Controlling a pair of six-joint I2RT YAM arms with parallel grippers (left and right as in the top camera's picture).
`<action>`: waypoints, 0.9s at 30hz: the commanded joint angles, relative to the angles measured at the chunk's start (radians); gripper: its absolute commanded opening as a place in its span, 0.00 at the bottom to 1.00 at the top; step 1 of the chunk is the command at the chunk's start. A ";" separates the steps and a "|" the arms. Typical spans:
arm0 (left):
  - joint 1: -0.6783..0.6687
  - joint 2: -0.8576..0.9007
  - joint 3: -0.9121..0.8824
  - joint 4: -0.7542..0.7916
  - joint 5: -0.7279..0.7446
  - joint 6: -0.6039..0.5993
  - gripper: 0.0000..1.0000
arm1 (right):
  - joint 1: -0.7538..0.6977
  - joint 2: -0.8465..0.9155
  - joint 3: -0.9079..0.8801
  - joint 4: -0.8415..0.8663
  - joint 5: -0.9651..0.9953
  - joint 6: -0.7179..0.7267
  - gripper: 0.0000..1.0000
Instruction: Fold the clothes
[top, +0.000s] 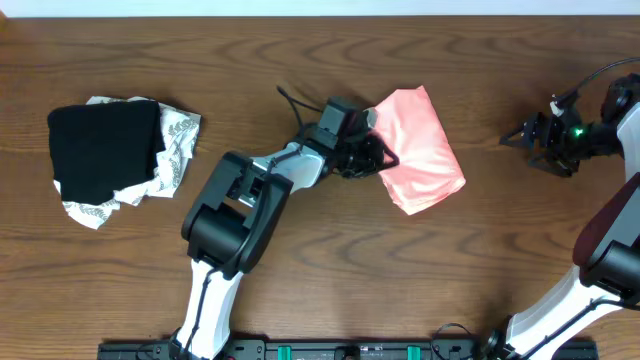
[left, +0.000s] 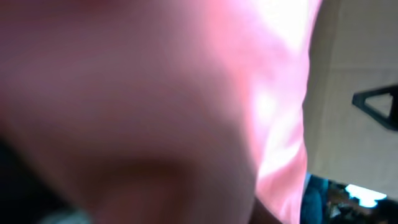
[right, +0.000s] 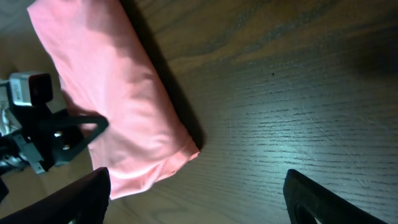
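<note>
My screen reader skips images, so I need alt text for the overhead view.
A folded salmon-pink T-shirt lies on the wooden table, the left gripper at its left edge. The right gripper sits apart at far right; at far left, a black garment lies on a white patterned cloth.

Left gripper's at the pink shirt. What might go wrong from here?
The left gripper sits at the left edge of the folded T-shirt; if fabric is caught, retreating may drag the fold open.
The left wrist view is mostly blurred pink, so its grip can't be verified there.
</note>
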 joint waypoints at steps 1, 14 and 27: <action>-0.006 0.003 -0.002 0.006 -0.052 0.016 0.07 | 0.002 -0.023 0.018 0.000 -0.005 0.014 0.87; 0.083 -0.152 -0.002 0.014 -0.017 0.085 0.06 | 0.002 -0.023 0.018 0.000 -0.005 0.014 0.87; 0.309 -0.365 -0.002 -0.075 -0.033 0.225 0.06 | 0.002 -0.023 0.018 -0.012 -0.005 0.014 0.86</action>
